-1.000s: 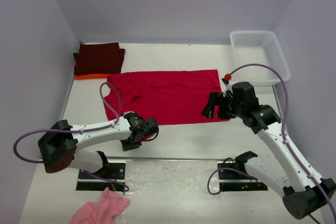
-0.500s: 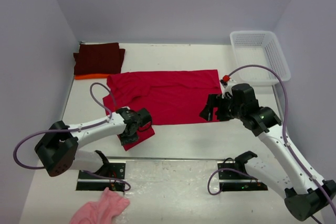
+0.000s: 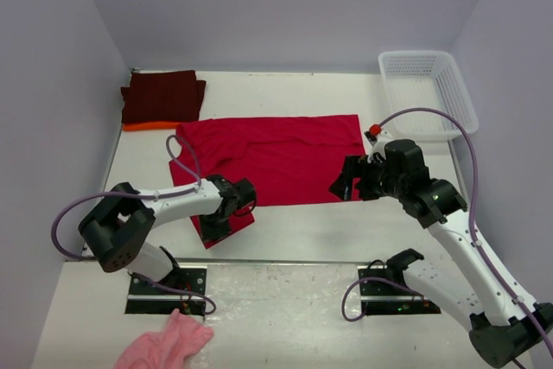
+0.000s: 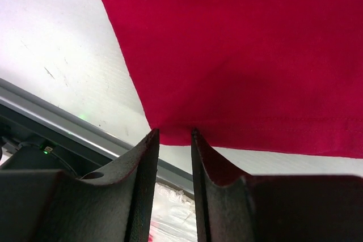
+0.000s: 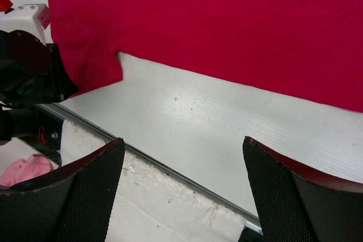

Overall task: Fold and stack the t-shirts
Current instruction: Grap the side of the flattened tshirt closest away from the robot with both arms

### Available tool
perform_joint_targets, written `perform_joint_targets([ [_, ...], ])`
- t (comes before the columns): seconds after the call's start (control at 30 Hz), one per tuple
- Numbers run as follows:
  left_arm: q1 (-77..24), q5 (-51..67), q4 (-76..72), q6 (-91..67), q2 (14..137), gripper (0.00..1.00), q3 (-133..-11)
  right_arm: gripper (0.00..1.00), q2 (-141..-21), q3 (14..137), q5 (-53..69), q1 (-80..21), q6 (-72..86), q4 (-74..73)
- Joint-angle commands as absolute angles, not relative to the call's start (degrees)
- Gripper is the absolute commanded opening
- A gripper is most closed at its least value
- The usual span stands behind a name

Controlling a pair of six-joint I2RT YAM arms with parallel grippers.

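A bright red t-shirt (image 3: 276,157) lies spread flat across the middle of the table, with one sleeve reaching toward the near edge. My left gripper (image 3: 219,222) is down on that sleeve. In the left wrist view its jaws stand close together, and the red shirt's (image 4: 244,55) hem corner sits between the tips of my left gripper (image 4: 173,134). My right gripper (image 3: 341,186) hovers wide open by the shirt's near right corner. Bare table shows between the tips of my right gripper (image 5: 181,143), below the shirt (image 5: 227,21). A folded dark maroon t-shirt (image 3: 162,97) rests on an orange t-shirt (image 3: 138,126) at the back left.
A white mesh basket (image 3: 384,62) stands at the back right. A pink fluffy cloth (image 3: 168,343) lies off the table's near edge by the left base. A metal rail (image 3: 285,259) runs along the near edge. Grey walls close in on both sides.
My left gripper came down a little at the sleeve, and the sleeve now lies flatter toward the near edge. The right gripper barely moved.
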State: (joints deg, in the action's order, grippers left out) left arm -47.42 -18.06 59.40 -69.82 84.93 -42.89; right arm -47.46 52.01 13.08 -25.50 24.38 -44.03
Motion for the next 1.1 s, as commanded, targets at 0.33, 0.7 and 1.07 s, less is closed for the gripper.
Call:
perform_joint_targets([
  [0.33, -47.64, -10.91, 52.75, -66.37, 91.84, 0.33, -43.16, 0.86, -45.53, 53.0, 15.12, -25.84, 23.47, -42.89],
  [0.7, -47.9, -5.1, 40.7, -71.19, 81.31, 0.37, -31.21, 0.86, -45.7, 52.82, 14.77, -25.84, 23.55, -42.89],
  [1.07, -47.9, -5.45, 36.91, -72.42, 78.74, 0.53, -28.03, 0.86, -46.41, 53.35, 14.59, -25.84, 23.55, -43.06],
])
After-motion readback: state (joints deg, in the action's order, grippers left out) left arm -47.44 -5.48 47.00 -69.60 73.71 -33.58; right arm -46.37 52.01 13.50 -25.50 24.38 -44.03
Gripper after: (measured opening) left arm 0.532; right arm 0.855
